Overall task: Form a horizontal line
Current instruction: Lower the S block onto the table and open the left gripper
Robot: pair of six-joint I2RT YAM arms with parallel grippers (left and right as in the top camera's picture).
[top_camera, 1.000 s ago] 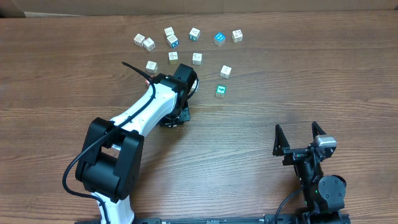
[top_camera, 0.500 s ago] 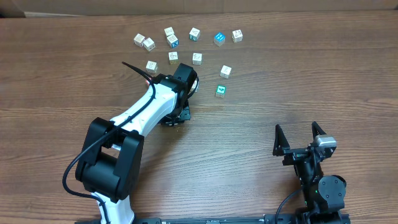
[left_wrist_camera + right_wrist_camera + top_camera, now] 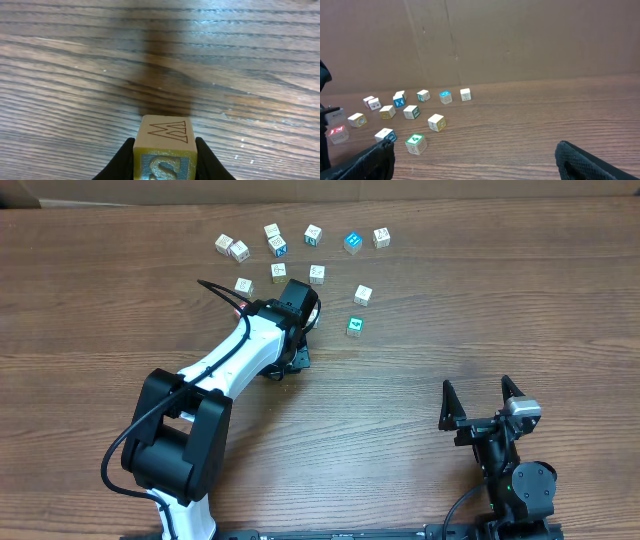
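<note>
The left arm (image 3: 240, 352) is reaching across the desk (image 3: 480, 290) among scattered letter cubes (image 3: 316, 274); the right gripper (image 3: 476, 383) is resting well apart, fingers (image 3: 447, 402) standing spread.

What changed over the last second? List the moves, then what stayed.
The white left arm edged slightly toward the scattered wooden letter cubes, its left hand shut on a pale wooden cube marked W. Those cubes and the open right hand stayed put.
</note>
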